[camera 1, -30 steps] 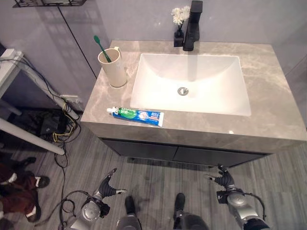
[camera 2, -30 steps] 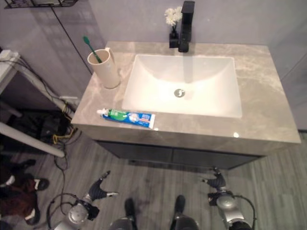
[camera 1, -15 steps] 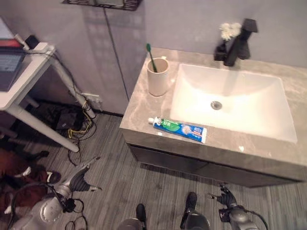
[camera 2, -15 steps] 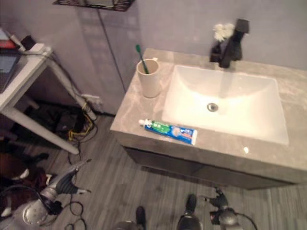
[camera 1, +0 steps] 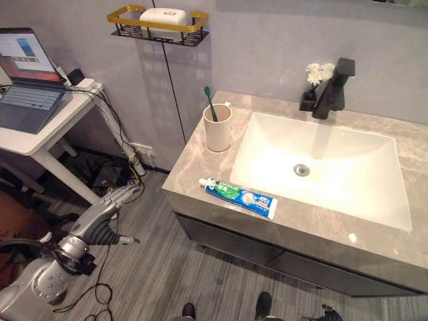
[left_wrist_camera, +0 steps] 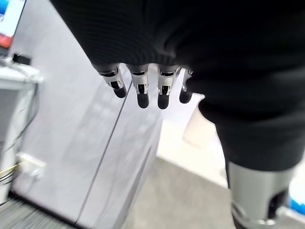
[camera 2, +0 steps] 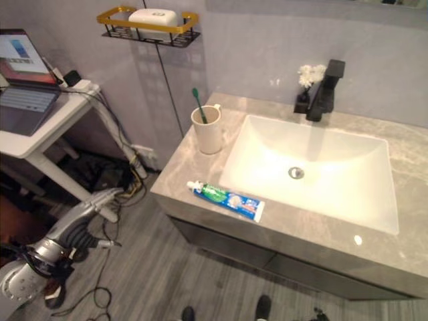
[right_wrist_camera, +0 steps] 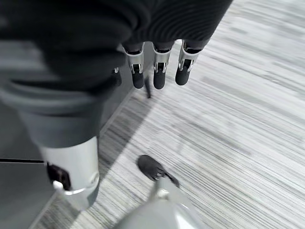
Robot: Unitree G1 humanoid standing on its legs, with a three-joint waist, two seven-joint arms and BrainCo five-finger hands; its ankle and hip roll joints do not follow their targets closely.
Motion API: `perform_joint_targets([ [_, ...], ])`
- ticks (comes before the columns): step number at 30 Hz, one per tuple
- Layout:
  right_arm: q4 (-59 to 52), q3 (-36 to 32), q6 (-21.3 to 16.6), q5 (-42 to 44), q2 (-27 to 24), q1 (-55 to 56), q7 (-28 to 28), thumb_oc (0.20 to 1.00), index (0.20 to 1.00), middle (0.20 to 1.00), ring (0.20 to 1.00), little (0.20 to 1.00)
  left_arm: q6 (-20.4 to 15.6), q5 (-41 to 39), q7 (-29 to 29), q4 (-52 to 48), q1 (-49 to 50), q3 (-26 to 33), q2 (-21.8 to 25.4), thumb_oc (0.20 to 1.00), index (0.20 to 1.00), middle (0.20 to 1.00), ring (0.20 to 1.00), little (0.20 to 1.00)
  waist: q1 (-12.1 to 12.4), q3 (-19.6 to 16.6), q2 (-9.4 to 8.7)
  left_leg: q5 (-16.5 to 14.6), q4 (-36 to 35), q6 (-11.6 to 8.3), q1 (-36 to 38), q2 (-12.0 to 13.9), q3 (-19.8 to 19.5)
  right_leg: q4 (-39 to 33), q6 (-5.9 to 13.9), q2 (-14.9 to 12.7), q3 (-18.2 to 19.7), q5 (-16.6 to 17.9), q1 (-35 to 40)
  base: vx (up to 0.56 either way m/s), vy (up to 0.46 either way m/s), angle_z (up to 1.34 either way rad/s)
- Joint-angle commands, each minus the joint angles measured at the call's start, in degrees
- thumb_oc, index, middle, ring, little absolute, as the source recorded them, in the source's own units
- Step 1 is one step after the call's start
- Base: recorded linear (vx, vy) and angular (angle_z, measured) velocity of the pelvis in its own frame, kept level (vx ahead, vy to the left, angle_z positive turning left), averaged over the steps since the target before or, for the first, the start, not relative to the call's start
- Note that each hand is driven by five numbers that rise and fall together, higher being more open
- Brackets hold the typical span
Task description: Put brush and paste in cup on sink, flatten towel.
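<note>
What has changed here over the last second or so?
The camera has swung to the robot's left, so a laptop and wall shelf now show. The left hand has risen with open fingers, holding nothing. The toothbrush stays in the cup; the toothpaste stays on the counter.

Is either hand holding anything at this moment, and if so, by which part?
Nothing is held. The left hand hangs open beside the counter, the right hand open above the floor. The toothpaste lies on the counter; the brush stands in the cup.

green brush (camera 1: 208, 100), cream cup (camera 1: 217, 128); blue-green paste (camera 1: 239, 198)
</note>
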Motion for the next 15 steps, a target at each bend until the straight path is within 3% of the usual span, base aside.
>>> perform_joint_targets([
  [1,0.3,-0.5,0.4,-0.1,-0.1,-2.1,1.5,1.000,1.000,1.000,1.000,1.000,-1.0,-5.1,1.3,-0.8,-7.0,2.9,0.3,1.000,1.000,1.000,1.000,1.000,-2.1,1.9,-0.29,3.2,0.4,0.18,-3.1,-1.3,2.0,0.6,4.62,-2.2,0.8,-1.1,3.7,-0.01,0.021,-0.25],
  [7,0.1,-0.5,1.3,0.4,-0.2,-2.5,3.0,1.000,1.000,1.000,1.000,1.000,-1.2,-8.8,0.3,-1.0,-14.6,0.6,-2.3,1.000,1.000,1.000,1.000,1.000,-3.6,2.2,0.46,2.7,0.4,0.43,-5.5,-1.8,5.0,0.6,5.56,-3.1,5.1,1.0,-1.7,-0.03,0.048,-0.36],
  [12,-0.4,0.9,1.5,1.7,0.6,-4.1,3.9,1.000,1.000,1.000,1.000,1.000,-0.7,-10.8,-0.7,1.4,-23.4,-5.0,-4.1,1.000,1.000,1.000,1.000,1.000,-4.8,2.8,0.20,2.9,0.4,0.59,-6.9,-1.9,6.1,0.6,5.57,-3.3,7.4,1.8,-4.3,-0.01,0.009,-0.29],
  [15,-0.4,1.0,1.7,1.6,1.3,-3.8,4.4,1.000,1.000,1.000,1.000,1.000,-0.1,-13.3,-2.7,2.0,-24.7,-5.5,-5.7,1.000,1.000,1.000,1.000,1.000,-5.5,3.0,-0.28,2.9,0.4,0.59,-7.4,-1.9,6.9,0.6,5.55,-3.3,8.4,2.2,-5.3,0.01,0.004,-0.12],
])
